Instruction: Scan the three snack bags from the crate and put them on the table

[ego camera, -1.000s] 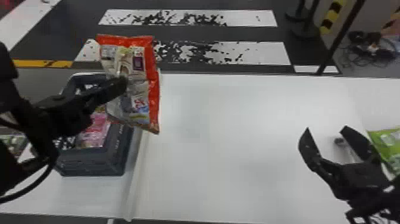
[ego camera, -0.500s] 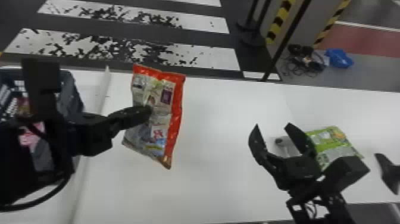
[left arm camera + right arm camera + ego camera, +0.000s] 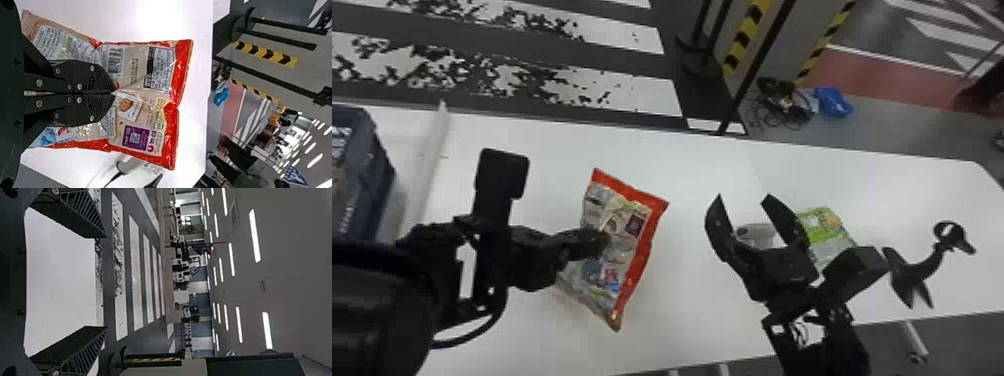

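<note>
In the head view my left gripper [image 3: 599, 240] holds a red-edged snack bag [image 3: 637, 235] above the middle of the table [image 3: 702, 320]. The left wrist view has the gripper [image 3: 114, 93] shut on that snack bag [image 3: 135, 70], which is pinched into a crease between the fingertips. To its right my right gripper [image 3: 742, 210] stands open with nothing between its fingers; its fingers are spread wide in the right wrist view too, at the gripper [image 3: 105, 282]. A green snack bag [image 3: 824, 232] lies on the table just beyond the right gripper. A white-and-grey scanner-like device [image 3: 757, 234] is partly hidden behind the right gripper's fingers.
The dark crate [image 3: 369, 165] stands at the left edge, beside a raised white strip [image 3: 427, 170] on the table. On the right side of the table is a black curved stand [image 3: 927, 265]. A dark pole [image 3: 757, 65] rises behind the table's far edge.
The head view has swung to the right. My left gripper has carried the red-edged bag away from the crate, toward the right gripper, which stays open.
</note>
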### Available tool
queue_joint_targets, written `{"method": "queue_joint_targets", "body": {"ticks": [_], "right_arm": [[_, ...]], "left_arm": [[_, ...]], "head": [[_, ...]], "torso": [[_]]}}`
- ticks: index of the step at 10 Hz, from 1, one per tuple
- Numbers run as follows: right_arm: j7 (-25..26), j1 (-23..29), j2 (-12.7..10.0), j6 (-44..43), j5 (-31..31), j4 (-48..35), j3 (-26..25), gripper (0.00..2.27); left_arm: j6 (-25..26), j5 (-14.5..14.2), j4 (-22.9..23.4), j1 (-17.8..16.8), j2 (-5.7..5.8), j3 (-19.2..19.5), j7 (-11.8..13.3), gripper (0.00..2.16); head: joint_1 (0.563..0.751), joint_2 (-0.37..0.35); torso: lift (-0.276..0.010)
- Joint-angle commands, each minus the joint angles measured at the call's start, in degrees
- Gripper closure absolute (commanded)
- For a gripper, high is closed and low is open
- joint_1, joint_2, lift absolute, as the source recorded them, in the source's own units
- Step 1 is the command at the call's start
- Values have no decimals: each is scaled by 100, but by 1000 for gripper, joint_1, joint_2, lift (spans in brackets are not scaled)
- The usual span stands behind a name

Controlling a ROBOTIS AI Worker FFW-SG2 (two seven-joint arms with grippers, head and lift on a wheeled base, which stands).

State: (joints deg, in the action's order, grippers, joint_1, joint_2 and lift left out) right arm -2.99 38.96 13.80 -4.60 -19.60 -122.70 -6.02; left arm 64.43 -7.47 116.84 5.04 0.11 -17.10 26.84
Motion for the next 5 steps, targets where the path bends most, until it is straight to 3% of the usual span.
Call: {"method": "queue_joint_targets", "body": {"ticks": [1, 3, 5], "right_arm": [[0, -38, 0, -1, -35, -8, -5, 43], [0, -91, -9, 34, -35, -17, 22, 39], [0, -108, 0, 52, -61, -8, 30, 39]], "left_arm": [[-118, 88, -451, -135, -26, -294, 23, 2128], [-734, 150, -1163, -373, -26, -584, 208, 2128], [-997, 141, -1735, -610, -26, -680, 419, 2128]], "head": [[695, -350], [695, -350], [695, -350]], "torso": [[-94], [-94], [-94]]}}
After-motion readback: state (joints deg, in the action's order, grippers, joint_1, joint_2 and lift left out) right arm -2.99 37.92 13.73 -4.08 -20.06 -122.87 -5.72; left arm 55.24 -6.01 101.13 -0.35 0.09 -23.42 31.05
